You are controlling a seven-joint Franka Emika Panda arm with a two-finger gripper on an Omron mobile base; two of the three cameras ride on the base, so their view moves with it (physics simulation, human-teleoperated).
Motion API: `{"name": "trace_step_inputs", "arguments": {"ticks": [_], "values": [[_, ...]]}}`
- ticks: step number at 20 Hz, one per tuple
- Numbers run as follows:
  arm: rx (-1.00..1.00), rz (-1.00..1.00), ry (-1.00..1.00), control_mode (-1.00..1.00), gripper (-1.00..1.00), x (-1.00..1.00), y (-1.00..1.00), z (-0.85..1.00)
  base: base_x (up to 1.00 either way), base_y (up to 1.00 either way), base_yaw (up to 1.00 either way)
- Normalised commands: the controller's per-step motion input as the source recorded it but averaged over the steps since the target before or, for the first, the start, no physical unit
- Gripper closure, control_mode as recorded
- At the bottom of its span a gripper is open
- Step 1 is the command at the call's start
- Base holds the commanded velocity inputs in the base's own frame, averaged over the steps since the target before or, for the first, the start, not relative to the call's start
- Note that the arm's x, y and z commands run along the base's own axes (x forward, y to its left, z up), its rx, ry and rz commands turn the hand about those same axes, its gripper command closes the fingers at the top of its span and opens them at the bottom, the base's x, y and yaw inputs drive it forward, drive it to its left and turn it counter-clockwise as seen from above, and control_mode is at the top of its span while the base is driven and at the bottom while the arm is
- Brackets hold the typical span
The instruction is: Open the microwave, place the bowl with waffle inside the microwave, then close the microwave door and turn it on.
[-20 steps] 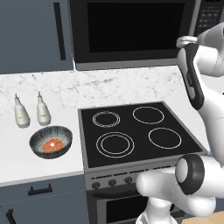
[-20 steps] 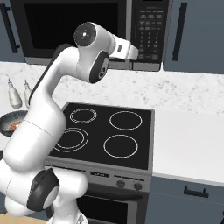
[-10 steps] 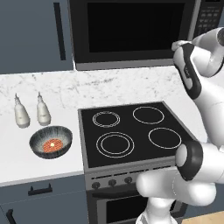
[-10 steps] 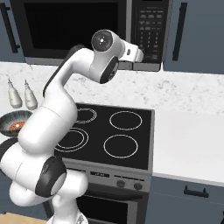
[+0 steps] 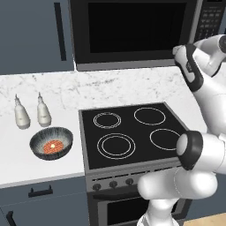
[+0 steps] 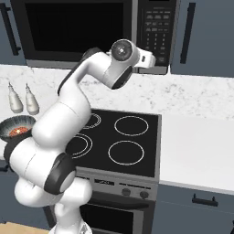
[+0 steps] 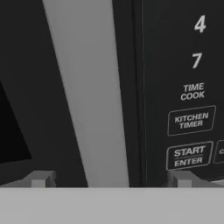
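Note:
The microwave (image 5: 132, 64) hangs above the stove with its door (image 5: 132, 28) closed. My gripper (image 6: 157, 59) is raised in front of the microwave's lower right corner, close to the seam between the door and the keypad strip (image 6: 155, 27). In the hand view the gripper (image 7: 110, 179) is open, its fingertips (image 7: 41, 179) wide apart, with the door's steel-grey edge (image 7: 92, 96) and the START key (image 7: 189, 156) just ahead. The dark speckled bowl (image 5: 51, 143) holds the waffle (image 5: 52, 146) and sits on the counter left of the stove, far from the gripper.
A black four-ring stove (image 5: 132, 132) lies below the microwave. Two pale bottles (image 5: 21, 114) (image 5: 43, 112) stand behind the bowl on the marble counter (image 5: 26, 167). Dark cabinets flank the microwave. More counter (image 6: 196, 155) lies right of the stove.
The arm has swung the hand to the right and closer to the microwave's lower right corner. The gripper has stayed open. The bowl has not moved.

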Motion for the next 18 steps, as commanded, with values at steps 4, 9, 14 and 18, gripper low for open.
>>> {"name": "trace_step_inputs", "arguments": {"ticks": [4,9,14,18], "values": [[0.0,0.07,-0.02,-1.0,-1.0,0.84,0.0,-0.4,0.0,0.0,0.0],[0.0,0.07,-0.02,-1.0,1.0,0.86,0.1,-0.5,0.0,0.0,0.0],[0.0,0.09,0.0,-1.0,1.0,0.95,0.31,-0.43,0.0,0.0,0.0],[-0.01,0.12,0.0,-1.0,1.0,0.83,0.49,-0.25,0.0,0.0,0.0]]}}
